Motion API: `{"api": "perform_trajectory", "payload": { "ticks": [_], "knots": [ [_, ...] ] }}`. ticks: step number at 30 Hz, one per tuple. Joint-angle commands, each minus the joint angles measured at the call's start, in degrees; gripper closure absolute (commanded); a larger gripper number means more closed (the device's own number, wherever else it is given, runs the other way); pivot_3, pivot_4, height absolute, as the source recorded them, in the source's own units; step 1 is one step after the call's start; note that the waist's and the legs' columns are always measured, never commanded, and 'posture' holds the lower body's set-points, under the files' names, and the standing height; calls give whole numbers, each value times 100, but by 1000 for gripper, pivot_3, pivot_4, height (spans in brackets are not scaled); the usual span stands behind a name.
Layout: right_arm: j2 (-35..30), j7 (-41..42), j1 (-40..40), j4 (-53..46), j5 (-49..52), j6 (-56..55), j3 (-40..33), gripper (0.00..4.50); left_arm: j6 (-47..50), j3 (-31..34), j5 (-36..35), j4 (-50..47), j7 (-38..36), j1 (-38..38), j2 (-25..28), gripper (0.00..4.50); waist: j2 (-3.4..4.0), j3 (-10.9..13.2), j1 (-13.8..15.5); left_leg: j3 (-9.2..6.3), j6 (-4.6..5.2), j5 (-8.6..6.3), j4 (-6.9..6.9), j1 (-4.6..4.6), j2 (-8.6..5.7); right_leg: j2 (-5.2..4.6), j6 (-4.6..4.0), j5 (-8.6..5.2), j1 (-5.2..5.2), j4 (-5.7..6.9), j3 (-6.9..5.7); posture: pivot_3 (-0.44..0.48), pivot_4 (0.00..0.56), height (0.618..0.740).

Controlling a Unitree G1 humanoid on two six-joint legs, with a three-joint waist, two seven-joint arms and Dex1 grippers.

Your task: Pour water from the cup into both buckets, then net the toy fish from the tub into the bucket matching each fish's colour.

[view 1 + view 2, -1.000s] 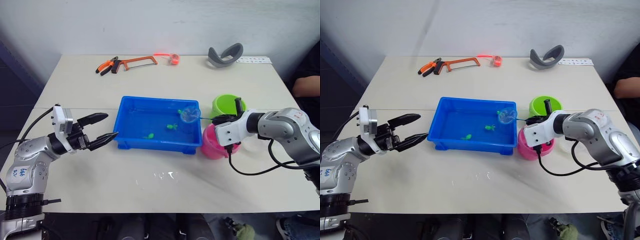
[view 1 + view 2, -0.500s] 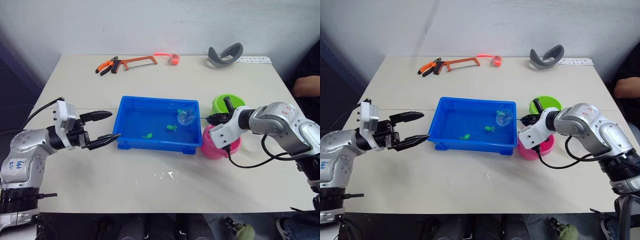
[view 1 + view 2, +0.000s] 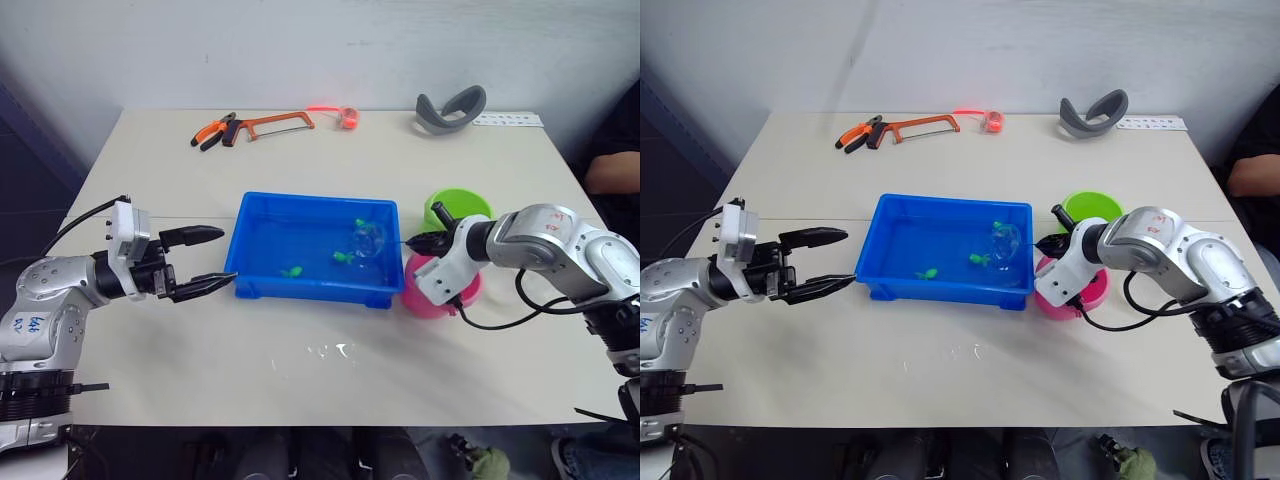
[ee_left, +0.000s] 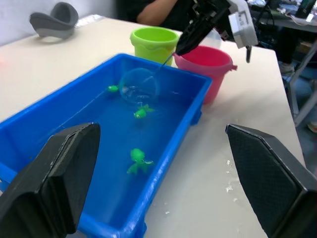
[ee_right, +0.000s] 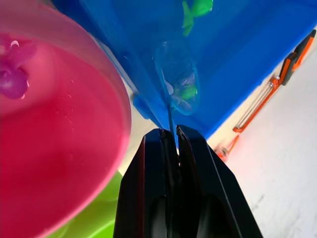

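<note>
A: Which way's the net (image 3: 368, 238) pointing?

B: Handle runs sideways, hoop end toward the robot's left, dipped in the tub (image 3: 262, 285) near its right end. Right gripper (image 3: 418, 243) is clamped on the handle over the pink bucket (image 3: 437, 297).

A: And the left gripper (image 3: 212, 258)?

B: Wide open, holding nothing, just left of the tub.

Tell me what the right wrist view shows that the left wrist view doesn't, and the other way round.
Right wrist alone: a pink fish lying inside the pink bucket. Left wrist alone: the left hand open, and three green fish in the tub. Shared: tub, net, both buckets.
</note>
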Motion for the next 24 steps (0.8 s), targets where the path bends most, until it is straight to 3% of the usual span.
{"api": "perform_trajectory", "payload": {
  "ticks": [1,14,19,24],
  "knots": [
    [177,175,-25,-125,305,9,21,4500,70,36,-4,47,-134,-54,162,87,0,0,-6,0,0,0,0,0,0,4,0,0,0,0,0,0,150,740],
    [754,465,1271,-1080,2450,2050,-984,4500,51,231,-36,330,-279,107,399,87,0,0,8,-4,1,0,0,-1,2,2,0,0,1,1,-1,0,150,740],
    [889,550,1677,-1744,3327,3364,-1502,4500,24,172,-33,359,-266,53,309,87,0,0,9,-4,0,0,0,0,2,-2,0,0,1,4,-1,0,150,740],
    [1033,83,2009,-2141,3531,3411,-1906,4500,-24,34,10,446,-268,-127,157,87,0,0,11,-3,1,0,0,-1,2,-2,0,0,0,4,-1,0,150,740]
  ]
}}
